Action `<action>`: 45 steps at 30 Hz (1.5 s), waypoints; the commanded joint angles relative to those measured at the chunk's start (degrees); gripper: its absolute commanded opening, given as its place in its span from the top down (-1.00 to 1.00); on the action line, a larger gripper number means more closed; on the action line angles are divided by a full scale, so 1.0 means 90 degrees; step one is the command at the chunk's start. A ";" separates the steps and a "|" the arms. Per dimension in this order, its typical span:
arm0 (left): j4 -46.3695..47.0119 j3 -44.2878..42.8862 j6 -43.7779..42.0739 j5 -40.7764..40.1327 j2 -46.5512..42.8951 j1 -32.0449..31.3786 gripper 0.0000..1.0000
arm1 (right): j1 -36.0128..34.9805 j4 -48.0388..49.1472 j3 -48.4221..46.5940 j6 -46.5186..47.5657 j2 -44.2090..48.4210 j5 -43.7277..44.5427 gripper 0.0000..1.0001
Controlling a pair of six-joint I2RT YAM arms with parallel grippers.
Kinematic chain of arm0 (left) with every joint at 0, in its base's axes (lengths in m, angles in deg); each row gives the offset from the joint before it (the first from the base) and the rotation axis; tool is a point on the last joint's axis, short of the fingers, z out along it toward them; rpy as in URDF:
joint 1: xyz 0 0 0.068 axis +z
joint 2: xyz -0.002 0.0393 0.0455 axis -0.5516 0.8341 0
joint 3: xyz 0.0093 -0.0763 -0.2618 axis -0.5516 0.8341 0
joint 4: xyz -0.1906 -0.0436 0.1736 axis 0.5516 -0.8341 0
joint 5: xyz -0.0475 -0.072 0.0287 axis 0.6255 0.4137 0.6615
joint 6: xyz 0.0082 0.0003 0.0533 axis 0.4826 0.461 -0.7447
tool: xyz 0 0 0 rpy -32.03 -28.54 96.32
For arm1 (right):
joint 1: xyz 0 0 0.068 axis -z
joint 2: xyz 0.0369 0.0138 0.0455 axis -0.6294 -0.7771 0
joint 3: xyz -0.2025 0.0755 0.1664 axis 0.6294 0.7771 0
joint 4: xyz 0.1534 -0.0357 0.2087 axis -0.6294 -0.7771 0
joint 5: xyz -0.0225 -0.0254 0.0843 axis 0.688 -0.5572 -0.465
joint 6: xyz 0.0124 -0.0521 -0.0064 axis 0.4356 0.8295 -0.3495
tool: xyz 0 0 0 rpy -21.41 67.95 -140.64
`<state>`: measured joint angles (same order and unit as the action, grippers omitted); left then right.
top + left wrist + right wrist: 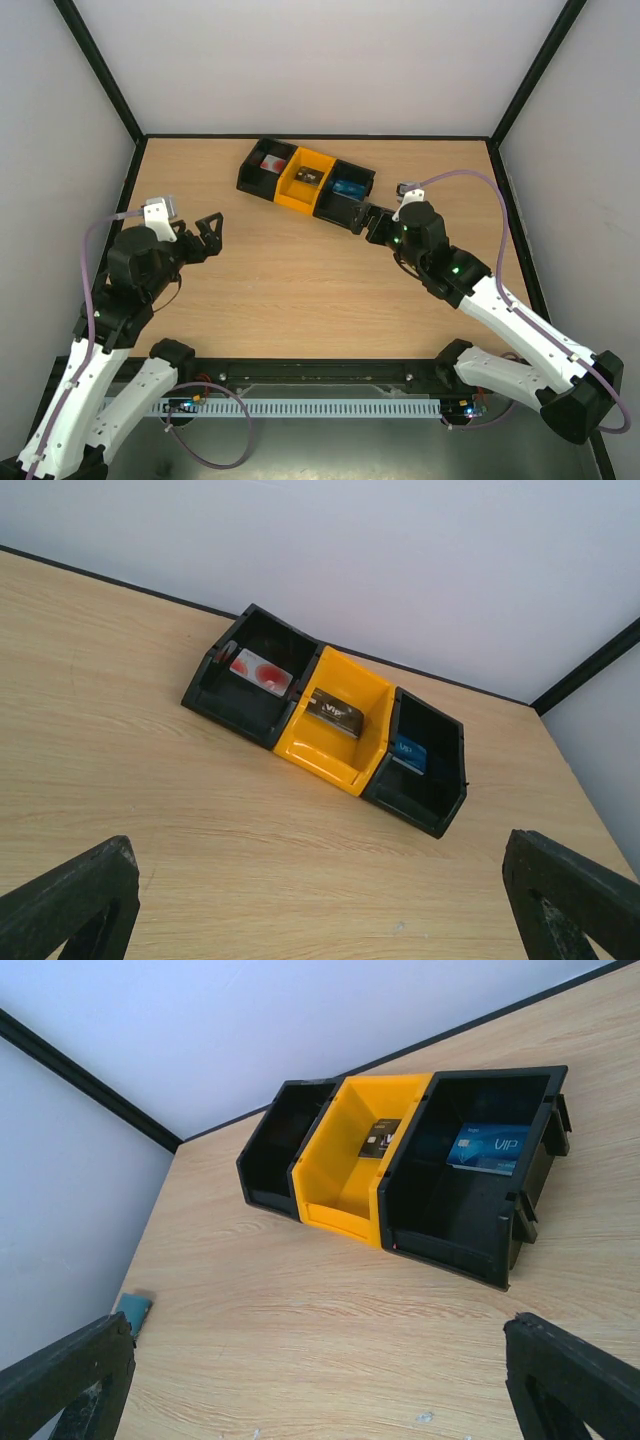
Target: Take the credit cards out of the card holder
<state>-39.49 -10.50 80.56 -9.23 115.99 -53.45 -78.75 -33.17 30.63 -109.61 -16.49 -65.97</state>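
With the left gripper (204,237) and right gripper (320,1380) both held wide apart, the card holder (134,1311) is glimpsed only at the right claw's nine o'clock, beside the left wall (60,1210), its long axis untellable, so the left arm is judged nearer.

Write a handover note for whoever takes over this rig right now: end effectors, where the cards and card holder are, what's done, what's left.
The left end effector is open and empty. The right end effector is open and empty, near the bins.
Cards: red-and-white card in the left black bin, dark card in the yellow bin, blue card in the right black bin.
The card holder is not clearly seen; a small blue-grey thing by the wall may be it.
Done: three cards appear out.
Left: check the holder for more.
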 commanded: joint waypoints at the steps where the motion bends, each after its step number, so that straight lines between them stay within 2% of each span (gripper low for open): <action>1: 0.0061 -0.0075 -0.0018 -0.0205 0.0020 -0.0020 -1.00 | 0.0023 0.0177 0.0082 0.0057 0.0148 -0.0027 -0.96; 10: 0.0041 0.0014 0.0313 -0.0765 0.0255 -0.0018 -1.00 | 0.0027 0.0306 0.0177 0.0095 0.0195 -0.0164 -0.95; 19: -0.0252 -0.0166 0.0902 -0.2552 0.1344 0.0159 -1.00 | 0.0024 0.0457 0.0270 0.0222 0.0265 -0.0743 -0.95; 22: -0.0086 -0.0256 0.0914 -0.2511 0.1786 0.0718 -1.00 | 0.0024 0.0531 0.0313 0.0263 0.0290 -0.0956 -0.95; 25: 0.0354 -0.0224 0.0913 -0.1909 0.2192 0.1584 -1.00 | 0.0028 0.0567 0.0337 0.0272 0.0319 -0.1109 -0.96; 27: 0.0616 -0.0242 0.0965 -0.1807 0.2598 0.2149 -1.00 | 0.0023 0.0588 0.0341 0.0263 0.0342 -0.1179 -0.96; 32: 0.0866 -0.0561 0.1426 -0.1937 0.4157 0.3093 -1.00 | 0.0023 0.0613 0.0310 0.0275 0.0397 -0.1290 -0.96; 36: 0.1019 -0.0852 0.1791 -0.1315 0.5168 0.3594 -1.00 | 0.0022 0.0629 0.0238 0.0264 0.0394 -0.1431 -0.96; 45: 0.1702 -0.1024 0.2313 -0.1211 0.6418 0.4238 -1.00 | 0.0027 0.0602 0.0134 0.0273 0.0456 -0.1536 -0.95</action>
<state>-27.82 -17.11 99.01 -21.17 170.34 -17.25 -78.75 -28.82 33.28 -108.03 -13.71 -78.87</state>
